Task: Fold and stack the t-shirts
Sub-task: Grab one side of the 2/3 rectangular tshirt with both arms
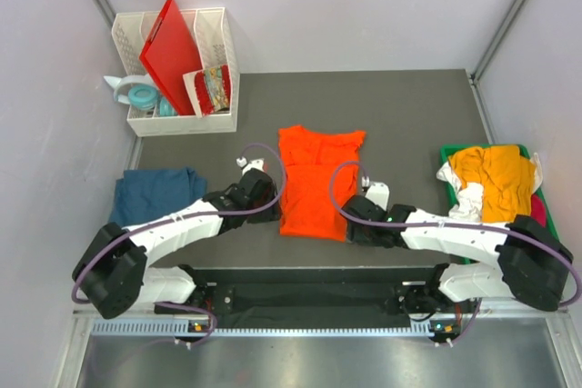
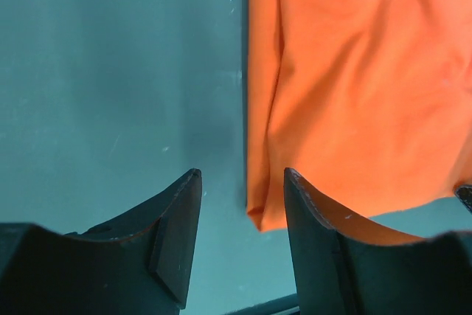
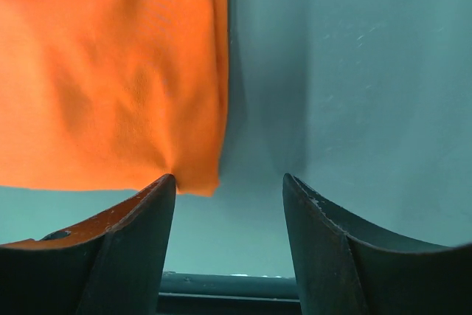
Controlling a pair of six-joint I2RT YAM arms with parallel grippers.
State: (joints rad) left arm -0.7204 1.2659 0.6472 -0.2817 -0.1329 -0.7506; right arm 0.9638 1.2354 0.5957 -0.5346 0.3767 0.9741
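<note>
A bright orange t-shirt lies flat mid-table, folded into a rough rectangle. My left gripper is open at its near left corner; in the left wrist view that corner of the orange shirt lies between the fingers. My right gripper is open at the near right corner; in the right wrist view the shirt's corner touches the left finger. A folded dark teal-blue t-shirt lies at the left. Mustard-yellow and white shirts are piled at the right.
A green bin at the right holds the piled shirts. A white rack at the back left holds a red plastic board and small items. The table's near edge is just below the right gripper.
</note>
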